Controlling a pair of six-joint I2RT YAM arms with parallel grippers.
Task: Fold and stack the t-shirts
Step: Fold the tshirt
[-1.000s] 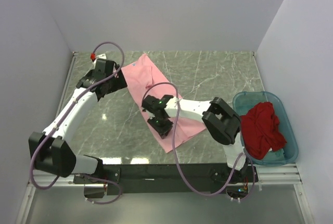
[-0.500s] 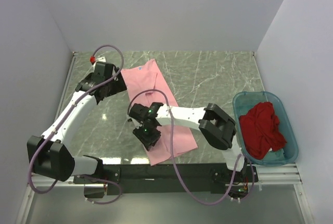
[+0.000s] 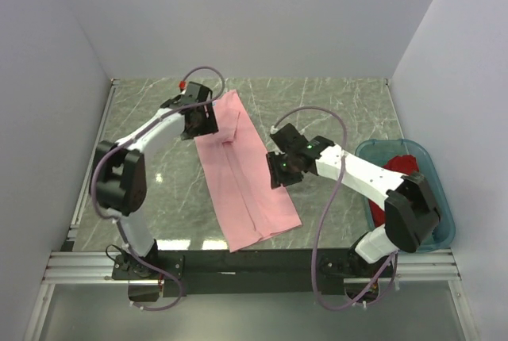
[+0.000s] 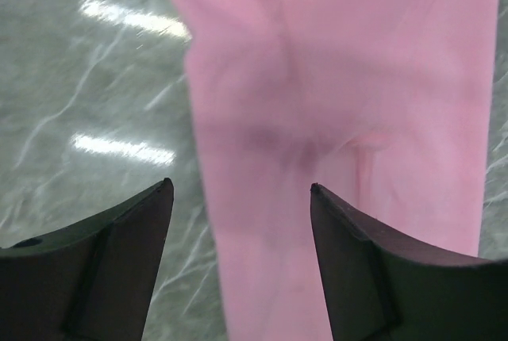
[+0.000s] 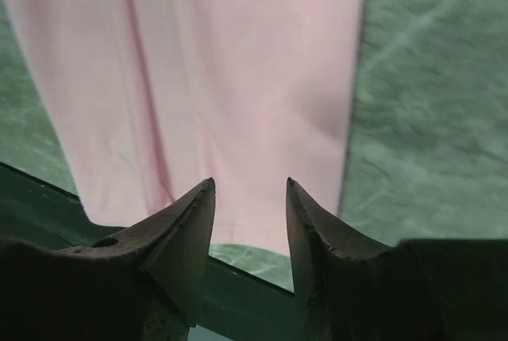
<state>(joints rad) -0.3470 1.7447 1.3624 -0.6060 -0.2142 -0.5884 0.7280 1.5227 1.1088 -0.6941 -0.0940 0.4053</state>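
While you look over the scene, note the surface (image 3: 333, 111): glossy grey-green stone with pale veins, closed in by plain white walls (image 3: 238, 16) on three sides. A dark rail runs along its near edge.

You have the pink shirt (image 3: 246, 182) lying flat on it, folded into a long strip that slants from the far left toward the near middle. At the right edge sits a teal tub (image 3: 443, 212), and the red shirt (image 3: 403, 165) is bunched up inside it, partly hidden behind the right arm.

Your left tool (image 3: 202, 123) hangs at the far end of the pink shirt (image 4: 317, 79), at its left edge. Its jaws are spread wide and hold nothing (image 4: 240, 186).

Your right tool (image 3: 278, 170) is at the strip's right edge, about halfway along. Its jaws stand parted by a narrower gap, also holding nothing (image 5: 250, 182), with the pink shirt (image 5: 238, 55) beneath them. Neither tool's tips touch the cloth.
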